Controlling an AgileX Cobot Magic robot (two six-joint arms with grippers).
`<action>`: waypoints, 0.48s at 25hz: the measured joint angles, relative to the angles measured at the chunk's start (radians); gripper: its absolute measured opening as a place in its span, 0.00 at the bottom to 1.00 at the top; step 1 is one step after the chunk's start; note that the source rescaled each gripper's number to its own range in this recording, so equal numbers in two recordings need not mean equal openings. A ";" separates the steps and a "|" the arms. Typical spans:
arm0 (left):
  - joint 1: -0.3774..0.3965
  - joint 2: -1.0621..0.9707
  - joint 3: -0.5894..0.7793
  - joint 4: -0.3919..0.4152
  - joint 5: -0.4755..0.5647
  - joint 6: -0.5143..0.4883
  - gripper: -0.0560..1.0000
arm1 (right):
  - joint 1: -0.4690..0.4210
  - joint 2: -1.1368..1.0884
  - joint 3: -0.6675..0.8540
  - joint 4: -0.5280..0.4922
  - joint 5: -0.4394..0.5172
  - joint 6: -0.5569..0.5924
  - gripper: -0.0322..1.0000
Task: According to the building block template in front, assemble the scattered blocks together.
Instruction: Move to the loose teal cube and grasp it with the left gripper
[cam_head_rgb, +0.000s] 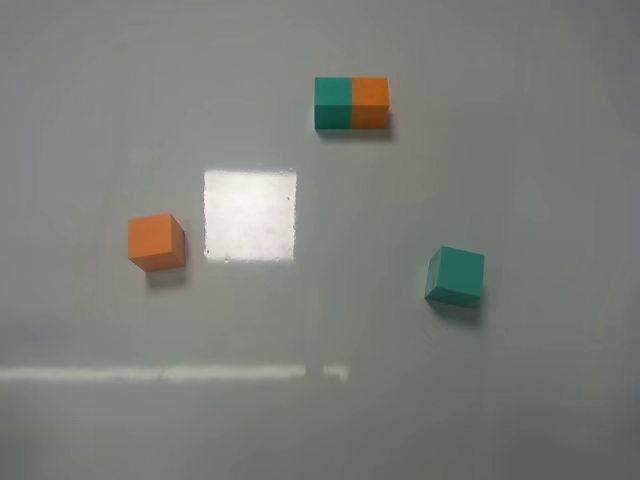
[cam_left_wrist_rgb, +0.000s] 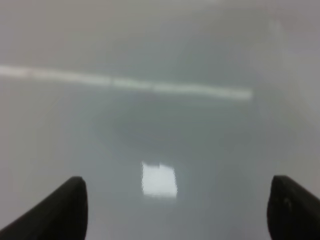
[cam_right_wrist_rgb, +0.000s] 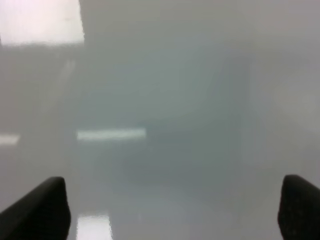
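Soft light leaves a square glare (cam_head_rgb: 250, 215) on the table (cam_head_rgb: 520, 400) (wrist views badly blurred).

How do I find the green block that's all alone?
Start at the bright white square in the middle of the grey table. Look to its right and a little lower in the high view: the teal cube sits there alone. Its colour twin is joined to an orange half in the bar, and the other loose cube is orange.

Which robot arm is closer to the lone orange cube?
Likely left: the orange cube lies on its side. Both the left gripper and right gripper face only table.
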 joint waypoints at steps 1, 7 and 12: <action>0.000 0.056 -0.050 -0.001 0.025 0.024 0.66 | 0.000 0.000 0.000 0.000 0.000 0.001 1.00; 0.000 0.475 -0.400 -0.030 0.081 0.256 0.70 | 0.000 0.000 0.000 0.000 0.000 0.001 1.00; 0.000 0.780 -0.712 -0.124 0.079 0.380 0.96 | 0.000 0.000 0.000 0.000 0.000 0.001 1.00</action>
